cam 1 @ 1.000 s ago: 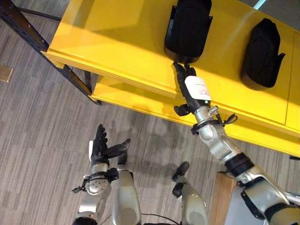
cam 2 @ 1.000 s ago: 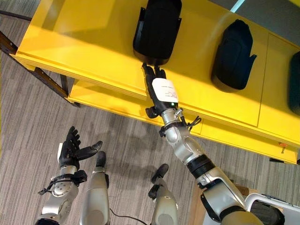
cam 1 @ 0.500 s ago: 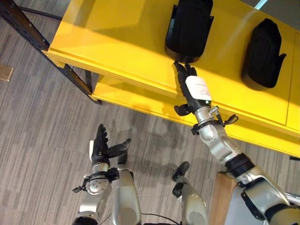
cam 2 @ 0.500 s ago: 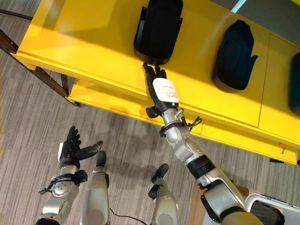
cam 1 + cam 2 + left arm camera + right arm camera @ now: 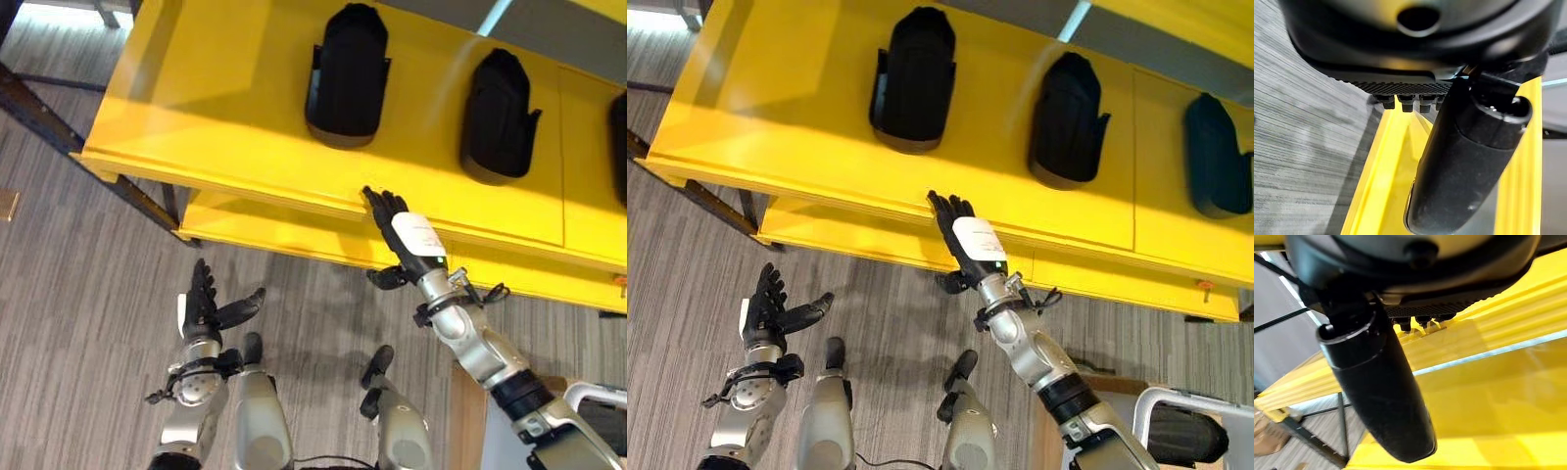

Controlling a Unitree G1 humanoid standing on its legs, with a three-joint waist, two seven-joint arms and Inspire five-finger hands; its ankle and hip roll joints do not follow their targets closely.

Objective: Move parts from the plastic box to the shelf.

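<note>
- Three dark parts lie on the top board of the yellow shelf (image 5: 774, 108) in the right eye view, set in a row across the upper part of the frame and well apart.
- First black part (image 5: 912, 78) is at upper middle. Its long side runs up and down the frame, round end up, flat wide end down toward the shelf's front edge.
- Second black part (image 5: 1068, 119) is to the right of it. It lies the same way, tipped a little.
- Third part (image 5: 1217, 157) is at the far right edge. It looks dark blue-green and also runs up and down.
- No part has writing that can be read. The white patch on the back of the right hand is too small to read.
- Right hand (image 5: 965, 240) is in the middle of the frame, over the shelf's front edge, below the first black part and not touching it. Its fingers are straight and close together, and it holds nothing.
- Left hand (image 5: 767, 311) is at lower left, over the grey striped floor (image 5: 686, 264). Its fingers are straight and a bit spread, thumb out to the side, and it holds nothing.
- A lower yellow board (image 5: 852, 240) shows under the top one.
</note>
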